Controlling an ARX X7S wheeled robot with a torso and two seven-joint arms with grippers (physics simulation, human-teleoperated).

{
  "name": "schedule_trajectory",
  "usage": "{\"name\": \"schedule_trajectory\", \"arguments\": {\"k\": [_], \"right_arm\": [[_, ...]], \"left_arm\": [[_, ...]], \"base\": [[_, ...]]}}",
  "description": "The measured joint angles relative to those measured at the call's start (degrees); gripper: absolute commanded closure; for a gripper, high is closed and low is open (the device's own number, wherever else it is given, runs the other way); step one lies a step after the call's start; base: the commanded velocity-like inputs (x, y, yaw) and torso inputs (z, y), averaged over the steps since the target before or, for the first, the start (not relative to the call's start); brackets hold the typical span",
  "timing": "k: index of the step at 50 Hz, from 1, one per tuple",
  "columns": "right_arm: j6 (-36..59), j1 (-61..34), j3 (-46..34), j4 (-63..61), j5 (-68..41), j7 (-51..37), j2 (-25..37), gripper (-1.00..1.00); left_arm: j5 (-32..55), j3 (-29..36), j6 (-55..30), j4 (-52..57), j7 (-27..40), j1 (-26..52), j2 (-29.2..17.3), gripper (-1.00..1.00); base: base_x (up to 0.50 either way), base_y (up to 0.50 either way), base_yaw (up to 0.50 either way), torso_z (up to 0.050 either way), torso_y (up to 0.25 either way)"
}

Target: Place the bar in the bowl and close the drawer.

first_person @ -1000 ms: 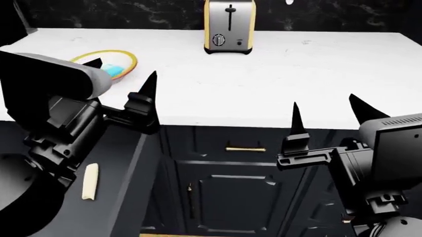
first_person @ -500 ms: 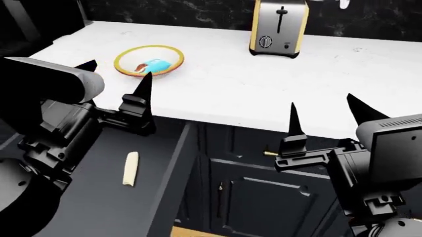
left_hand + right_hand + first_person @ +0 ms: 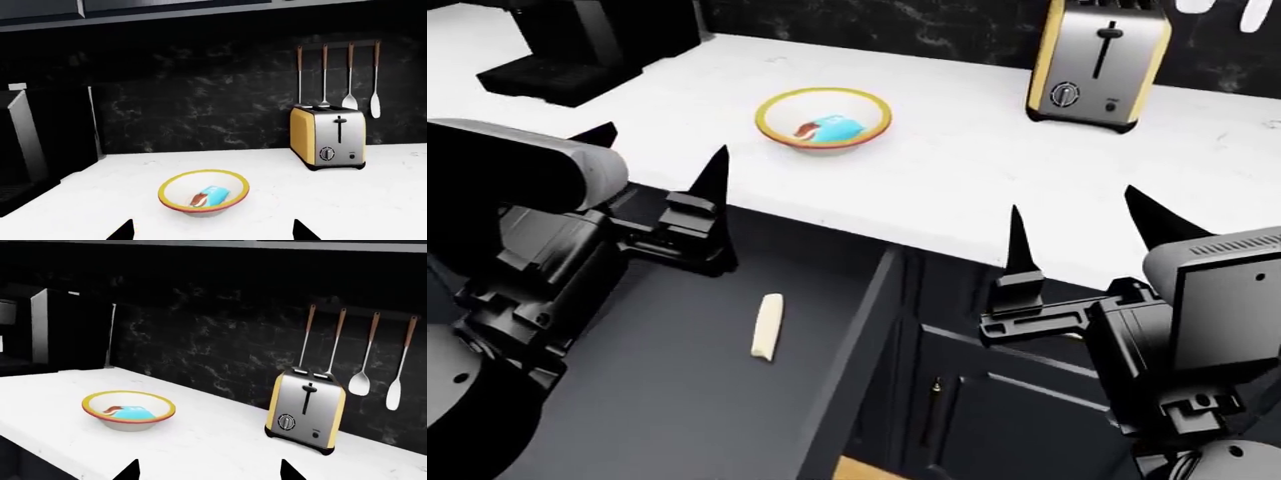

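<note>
Bar [image 3: 827,128] lies in the drawer; the drawer [image 3: 681,400] near the bowl is not shut yet; both grippers gape, holding nothing

One bowl [image 3: 825,118], one bar [image 3: 835,128], one toaster [image 3: 1098,64], four utensils [image 3: 359,360].

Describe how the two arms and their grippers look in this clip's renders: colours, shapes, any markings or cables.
Both arms are matte black and blocky, with angular bracket-like wrist housings. Each carries a rounded light-grey cover near the forearm. The left gripper and right gripper each end in two thin black fingers tapering to sharp, blade-like points. Small round screw details show on the lower housings. No cables, labels or printed markings are visible.
</note>
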State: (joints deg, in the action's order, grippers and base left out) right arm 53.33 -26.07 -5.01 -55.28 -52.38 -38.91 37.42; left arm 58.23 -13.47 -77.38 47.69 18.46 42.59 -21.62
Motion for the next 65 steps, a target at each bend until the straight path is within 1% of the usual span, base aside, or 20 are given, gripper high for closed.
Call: {"name": "schedule_trajectory", "arguments": {"k": [54, 59, 65], "right_arm": [[-1.66, -0.74, -3.35, 0.83, 1.04, -0.60, 0.82, -1.00], [-1.32, -1.17, -3.71, 0.85, 0.85, -1.06, 0.80, -1.00], [-0.85, -1.69, -4.37, 1.08, 0.51, -1.28, 0.81, -1.00]], "left_arm": [[1.17, 0.48, 4.11, -0.74, 1.02, -2.88, -2.21, -1.00], [1.35, 0.43, 4.33, -0.80, 1.18, -2.97, -2.41, -1.00], [1.48, 0.41, 4.55, -0.93, 1.40, -2.99, -2.67, -1.00]], "base": [[0.00, 0.00, 0.50, 0.000, 0.000], [0.00, 0.00, 0.00, 0.000, 0.000], [0.30, -0.37, 0.00, 0.000, 0.000]]}}
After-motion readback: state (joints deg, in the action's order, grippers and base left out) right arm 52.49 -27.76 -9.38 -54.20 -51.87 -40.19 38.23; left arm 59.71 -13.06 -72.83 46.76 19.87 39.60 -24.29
